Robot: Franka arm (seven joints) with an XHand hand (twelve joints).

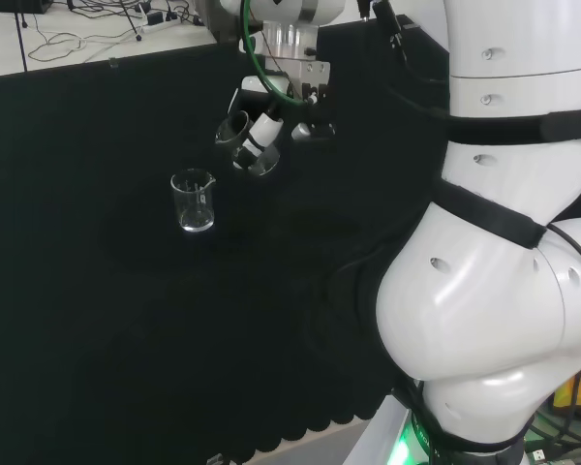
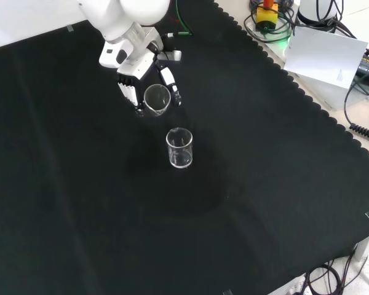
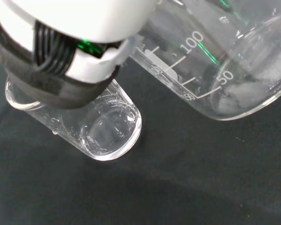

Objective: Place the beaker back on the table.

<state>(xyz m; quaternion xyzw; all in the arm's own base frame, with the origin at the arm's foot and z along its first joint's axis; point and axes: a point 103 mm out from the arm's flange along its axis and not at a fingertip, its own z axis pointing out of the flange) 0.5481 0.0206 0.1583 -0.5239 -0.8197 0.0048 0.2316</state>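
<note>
Resting within the hand [image 2: 138,77]: the beaker [image 2: 157,100].

Clear glass beaker [image 2: 157,99] with white printed scale marks, second clear glass beaker [image 2: 179,148] standing on the cloth, black and white hand [image 2: 135,74] with black ribbed finger pads, plain black cloth [image 2: 111,233] with scalloped edge, glossy white arm [image 1: 504,242], green cable [image 1: 261,73]

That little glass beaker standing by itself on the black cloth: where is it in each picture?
Head view: standing beaker, left of centre, below-left of the hand.
Front view: beaker near centre, just below the hand.
Wrist view: the smaller glass, partly behind a finger.
Shared landmark: the held beaker.
</note>
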